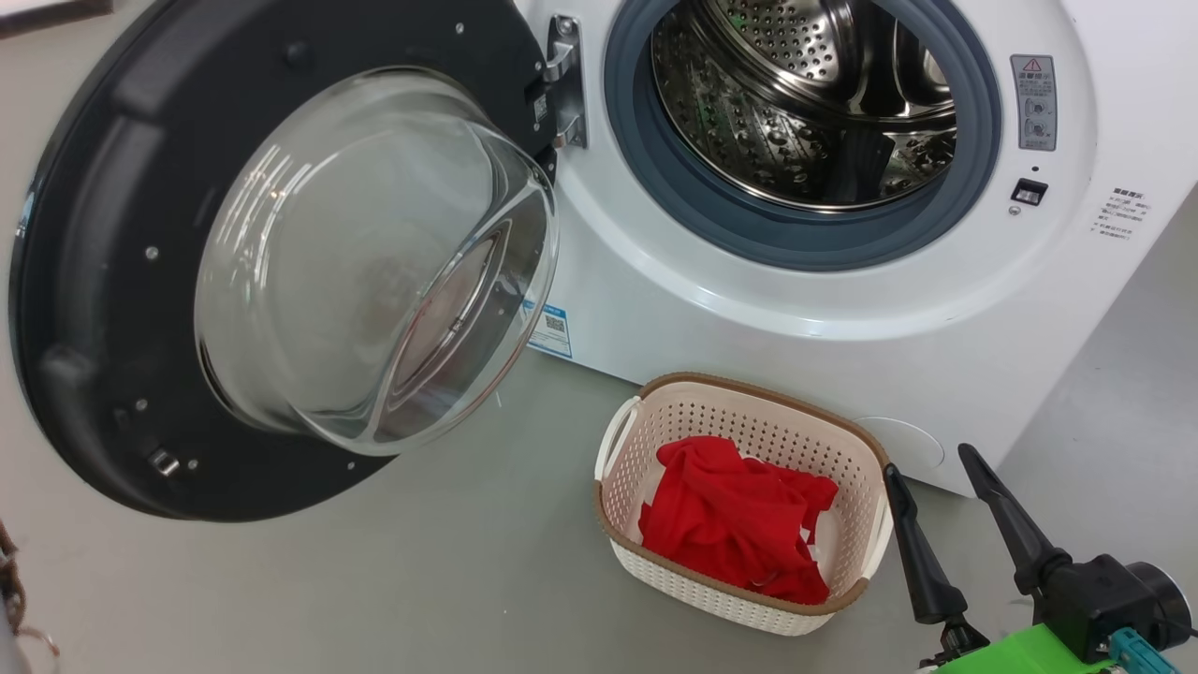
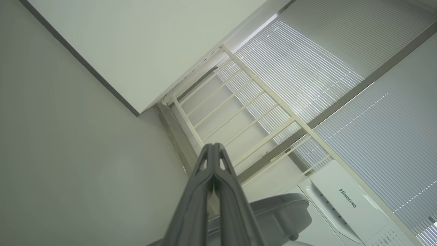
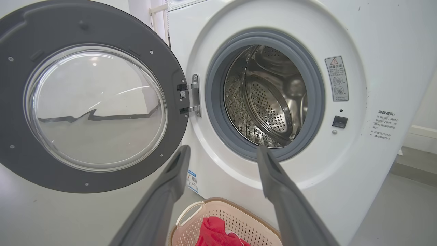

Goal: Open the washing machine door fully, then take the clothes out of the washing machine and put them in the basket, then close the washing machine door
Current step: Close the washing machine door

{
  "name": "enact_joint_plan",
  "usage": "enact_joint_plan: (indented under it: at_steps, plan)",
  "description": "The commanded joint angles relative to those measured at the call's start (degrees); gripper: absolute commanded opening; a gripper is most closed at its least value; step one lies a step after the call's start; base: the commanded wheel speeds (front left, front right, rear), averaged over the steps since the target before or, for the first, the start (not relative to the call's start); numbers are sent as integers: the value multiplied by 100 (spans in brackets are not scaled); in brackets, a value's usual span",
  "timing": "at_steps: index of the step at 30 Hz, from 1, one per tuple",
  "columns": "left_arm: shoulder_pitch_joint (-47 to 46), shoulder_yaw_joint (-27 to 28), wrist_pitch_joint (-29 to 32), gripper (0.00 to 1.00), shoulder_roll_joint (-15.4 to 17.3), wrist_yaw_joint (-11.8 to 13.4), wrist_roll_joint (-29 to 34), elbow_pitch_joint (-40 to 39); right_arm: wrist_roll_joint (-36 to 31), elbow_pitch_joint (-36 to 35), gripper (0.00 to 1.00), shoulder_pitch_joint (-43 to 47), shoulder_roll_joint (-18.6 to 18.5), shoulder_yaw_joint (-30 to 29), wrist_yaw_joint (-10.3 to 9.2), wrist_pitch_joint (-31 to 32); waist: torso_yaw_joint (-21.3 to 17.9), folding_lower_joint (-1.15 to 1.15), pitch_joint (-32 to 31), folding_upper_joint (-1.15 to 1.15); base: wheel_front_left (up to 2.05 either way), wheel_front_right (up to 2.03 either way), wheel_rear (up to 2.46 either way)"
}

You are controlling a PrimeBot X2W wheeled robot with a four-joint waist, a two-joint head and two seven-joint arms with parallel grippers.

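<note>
The washing machine (image 1: 749, 318) stands with its door (image 1: 122, 281) swung wide to the left; the steel drum (image 1: 805, 103) shows bare metal. Red clothes (image 1: 735, 520) lie heaped in the cream basket (image 1: 749, 398) on the floor in front of the machine. My right gripper (image 1: 927, 461) hovers open just right of the basket, nothing between its fingers; in its wrist view the right gripper (image 3: 222, 151) points at the drum (image 3: 269, 99), with the door (image 3: 20, 102), the basket (image 3: 239, 212) and the clothes (image 3: 213, 232) below. My left gripper (image 2: 214, 146) is shut and empty, pointing up at a window railing.
Grey floor (image 1: 421, 580) spreads in front of the machine and under the door. A window with blinds (image 2: 358, 112) and a cream railing (image 2: 239, 112) rise behind the machine's top (image 2: 344, 201). A wall skirting (image 3: 423, 131) runs at the right.
</note>
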Motion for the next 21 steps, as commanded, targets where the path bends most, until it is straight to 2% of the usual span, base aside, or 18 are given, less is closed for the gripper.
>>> enact_joint_plan:
  at_steps: [1, 7, 12, 18, 21]
  plan:
    - [-354, 164, 177, 0, 350, 71, -123, 102, -48, -169, 100, -104, -73, 97, 36, -2, -14, 0, 10, 0, 0, 0, 0]
    - [-1050, 266, 1014, 0, 553, 316, -642, 1089, -88, -210, 100, -134, -73, 115, 36, 38, -86, 0, 73, 0, 0, 0, 0]
    - [-1339, 236, 1495, 0, 813, 439, -767, 1672, -91, -242, 100, -146, -73, 156, 36, 67, -190, 0, 101, 0, 0, 0, 0]
    - [-1430, 88, 1986, 0, 1168, 458, -728, 2245, -103, -254, 100, -157, -73, 180, 36, 82, -329, 0, 126, 0, 0, 0, 0]
    - [-1435, 25, 2156, 0, 1234, 418, -724, 2358, -106, -257, 100, -160, -73, 171, 36, 81, -361, 0, 137, 0, 0, 0, 0]
